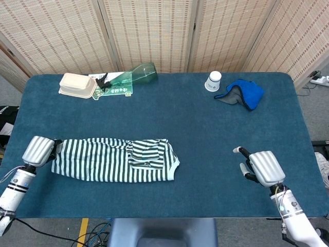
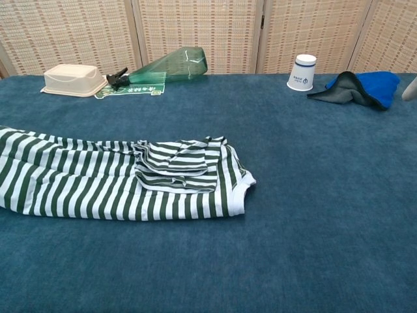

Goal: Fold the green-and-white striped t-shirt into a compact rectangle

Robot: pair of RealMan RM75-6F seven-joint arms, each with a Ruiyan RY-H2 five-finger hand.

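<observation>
One t-shirt (image 1: 113,159) is laid flat on the near-left of the tabletop (image 1: 205,134), folded into a long band, long axis running 9 to 3 o'clock, collar end pointed to 3 o'clock. A sleeve is folded over on top near that end. Its 9 o'clock end is held by the left hand (image 1: 38,150), knuckles up, at the tabletop edge. The right hand (image 1: 261,166) is seen at near-right, palm down, fingers apart, nothing held. Far side, one of each: box (image 1: 77,85), green bottle (image 1: 134,76) lying down, paper cup (image 1: 213,81) upside down, blue cloth (image 1: 242,94).
</observation>
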